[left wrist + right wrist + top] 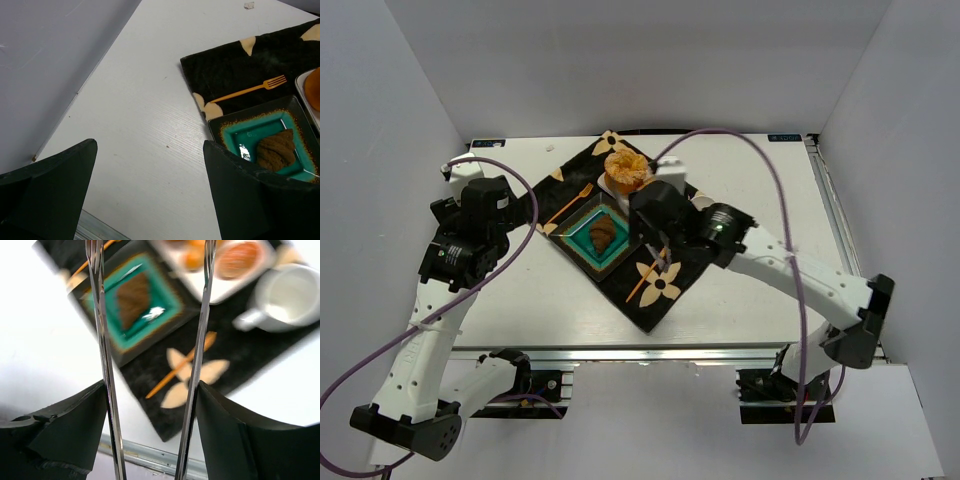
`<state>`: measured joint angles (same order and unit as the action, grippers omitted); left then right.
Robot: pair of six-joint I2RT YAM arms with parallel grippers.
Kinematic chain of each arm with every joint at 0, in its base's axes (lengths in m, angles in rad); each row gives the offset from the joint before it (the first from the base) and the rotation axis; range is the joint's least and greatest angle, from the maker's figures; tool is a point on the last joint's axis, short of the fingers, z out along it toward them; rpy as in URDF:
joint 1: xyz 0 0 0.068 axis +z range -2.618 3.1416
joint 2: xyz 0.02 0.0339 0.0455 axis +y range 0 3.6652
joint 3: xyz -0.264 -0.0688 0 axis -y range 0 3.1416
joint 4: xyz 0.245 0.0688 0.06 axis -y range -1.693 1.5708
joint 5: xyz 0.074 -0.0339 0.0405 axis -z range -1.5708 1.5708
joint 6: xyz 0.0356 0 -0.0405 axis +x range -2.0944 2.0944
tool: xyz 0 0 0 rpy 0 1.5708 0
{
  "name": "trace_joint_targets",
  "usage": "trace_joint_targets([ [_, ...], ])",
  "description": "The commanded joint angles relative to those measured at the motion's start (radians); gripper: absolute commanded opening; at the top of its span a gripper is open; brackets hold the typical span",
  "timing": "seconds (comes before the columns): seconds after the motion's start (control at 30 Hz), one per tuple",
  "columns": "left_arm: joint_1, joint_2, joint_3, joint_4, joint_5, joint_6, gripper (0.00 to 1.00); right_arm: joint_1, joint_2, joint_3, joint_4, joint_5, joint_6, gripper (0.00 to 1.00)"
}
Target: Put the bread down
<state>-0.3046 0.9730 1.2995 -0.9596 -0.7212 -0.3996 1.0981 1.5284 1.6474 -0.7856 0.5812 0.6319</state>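
The bread (603,234) is a dark brown ridged croissant lying on the square teal plate (584,226). It also shows in the left wrist view (276,149) and, blurred, in the right wrist view (134,300). My right gripper (150,385) is partly open on metal tongs (102,340), whose two arms stand apart and empty, up above the plate (165,295). In the top view the right gripper (655,207) hovers just right of the plate. My left gripper (150,142) is open and empty over bare table, left of the plate (250,131).
A black placemat (650,300) with tan petals lies under the plate. An orange fork (570,203) lies left of the plate, another orange utensil (650,272) right of it. A white tray with golden bread (626,168) stands behind. A white cup (292,295) stands on the mat.
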Motion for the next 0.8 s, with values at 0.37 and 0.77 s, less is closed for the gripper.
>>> trace_joint_targets([
  [0.37, -0.016, -0.007, 0.003, 0.018, 0.023, 0.002, 0.98, -0.565, -0.494, -0.427, -0.317, 0.186, 0.370, 0.71],
  [0.77, -0.021, -0.014, 0.007, 0.007, 0.023, 0.005, 0.98, -0.738, -0.449, -0.840, -0.023, 0.019, 0.310, 0.69],
])
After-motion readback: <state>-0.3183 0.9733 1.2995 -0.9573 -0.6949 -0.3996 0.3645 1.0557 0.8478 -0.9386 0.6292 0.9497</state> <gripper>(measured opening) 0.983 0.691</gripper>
